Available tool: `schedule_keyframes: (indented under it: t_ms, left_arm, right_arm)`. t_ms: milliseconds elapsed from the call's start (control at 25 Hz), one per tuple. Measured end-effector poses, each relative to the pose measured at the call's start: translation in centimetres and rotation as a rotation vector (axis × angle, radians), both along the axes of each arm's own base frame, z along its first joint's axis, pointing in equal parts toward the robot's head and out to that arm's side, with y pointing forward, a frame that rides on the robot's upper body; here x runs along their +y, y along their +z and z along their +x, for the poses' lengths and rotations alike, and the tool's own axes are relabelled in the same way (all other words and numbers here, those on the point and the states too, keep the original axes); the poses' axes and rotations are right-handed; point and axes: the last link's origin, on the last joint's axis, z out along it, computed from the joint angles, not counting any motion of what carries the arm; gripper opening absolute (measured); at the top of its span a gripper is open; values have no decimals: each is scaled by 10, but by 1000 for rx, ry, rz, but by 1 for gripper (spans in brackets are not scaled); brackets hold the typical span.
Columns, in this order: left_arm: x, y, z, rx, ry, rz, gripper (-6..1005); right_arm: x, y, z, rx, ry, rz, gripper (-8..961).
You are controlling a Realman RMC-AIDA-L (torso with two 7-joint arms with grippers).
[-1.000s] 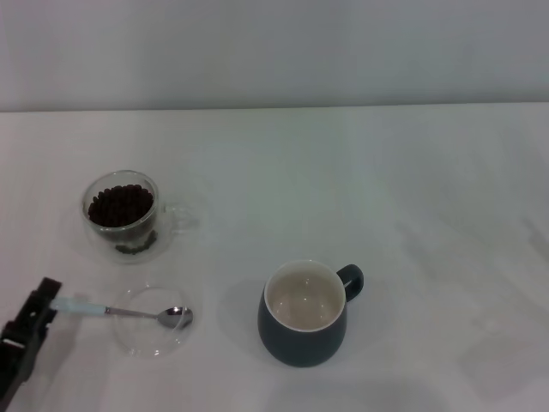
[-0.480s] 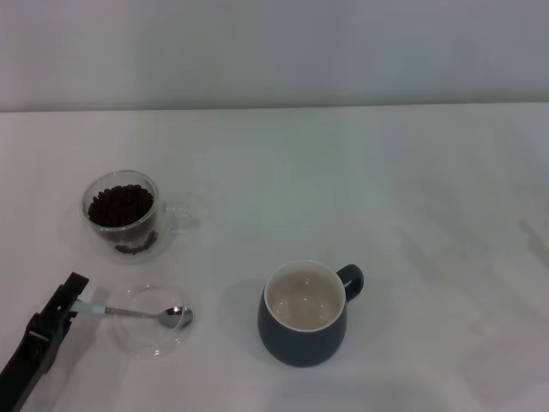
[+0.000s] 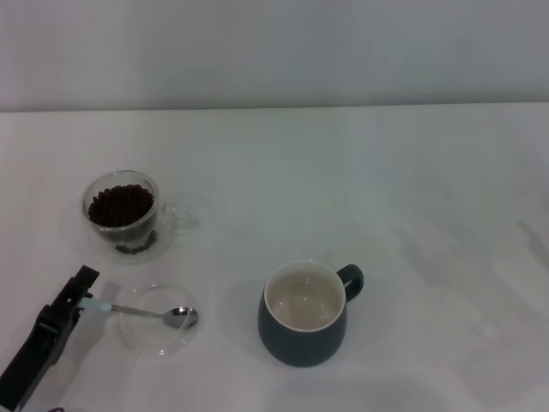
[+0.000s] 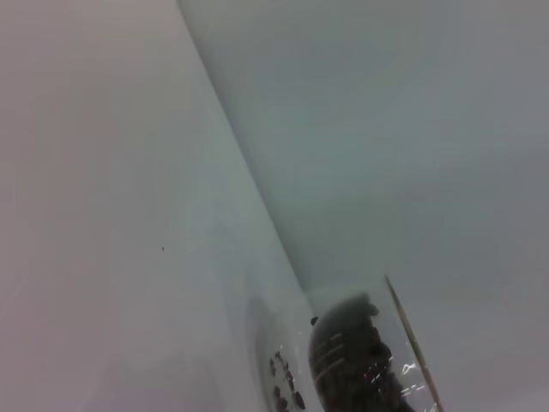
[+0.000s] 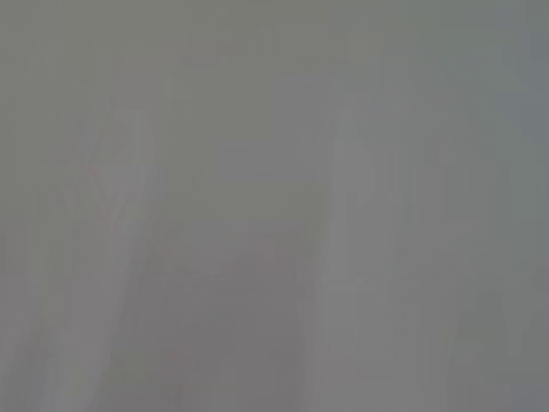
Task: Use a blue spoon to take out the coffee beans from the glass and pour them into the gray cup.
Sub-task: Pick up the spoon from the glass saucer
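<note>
The blue spoon (image 3: 146,313) lies across a shallow clear dish (image 3: 156,342), silver bowl to the right, pale-blue handle pointing left. My left gripper (image 3: 81,292) is at the table's front left, its dark tip right at the end of that handle. The glass (image 3: 122,215) stands behind the dish, filled with coffee beans (image 3: 120,206). The left wrist view shows the glass (image 4: 403,369) and its dark beans (image 4: 343,352) from close by. The gray cup (image 3: 304,322) with its cream inside stands empty, to the right of the dish. My right gripper does not show.
The white table (image 3: 386,189) runs back to a pale wall. The glass's handle and the gray cup's handle (image 3: 352,279) both point right. The right wrist view shows only a blurred grey surface.
My left gripper has moved forward and to the right, still at the handle's end. The spoon has slid slightly to the right on the dish.
</note>
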Motion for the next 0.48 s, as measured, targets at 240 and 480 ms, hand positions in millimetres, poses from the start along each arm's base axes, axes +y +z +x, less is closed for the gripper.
schedule_keyframes:
  t_ms: [240,480]
  left_arm:
    - [3,-2,0,8,1,-16,519]
    - [3,-2,-2,12,8,-24,431]
  right_arm:
    - [0,0,0,3,-1,4,617]
    - [3,-1,-1,2,2,3,617]
